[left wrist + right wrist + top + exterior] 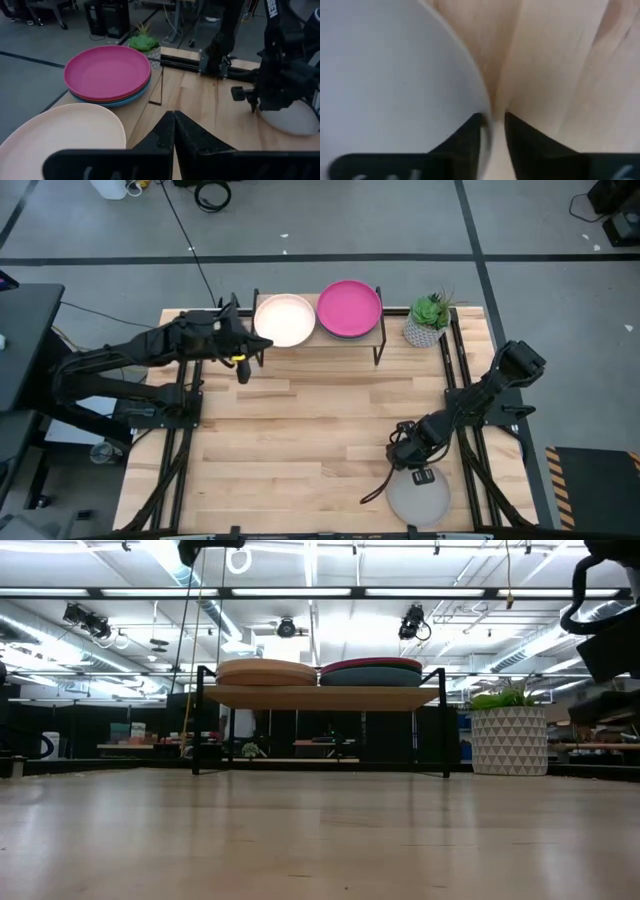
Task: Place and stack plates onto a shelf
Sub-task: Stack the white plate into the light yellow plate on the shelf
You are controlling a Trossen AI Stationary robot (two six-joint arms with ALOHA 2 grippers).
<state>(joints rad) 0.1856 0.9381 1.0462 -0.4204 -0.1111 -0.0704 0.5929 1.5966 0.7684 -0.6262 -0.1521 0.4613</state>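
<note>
Pinching the rim of the grey plate (418, 500) with the right tool (408, 455), fingers narrowed onto its edge, at the lower right of the surface (300, 440). Hovering at the shelf (378, 332) (upper centre), left tool (252, 352) pressed shut, holding nothing. Sitting on that shelf: the cream plate (285, 319) and the magenta plate (349, 308) topping a stack.

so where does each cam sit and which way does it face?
High: overhead, straight down; both arms, shelf, grey plate.
Low: table height, level at the shelf; arm parts at top.
Left wrist: past the shut left end effector at the magenta plate, shared with high.
Right wrist: right end effector straddling the grey plate's rim.
</note>
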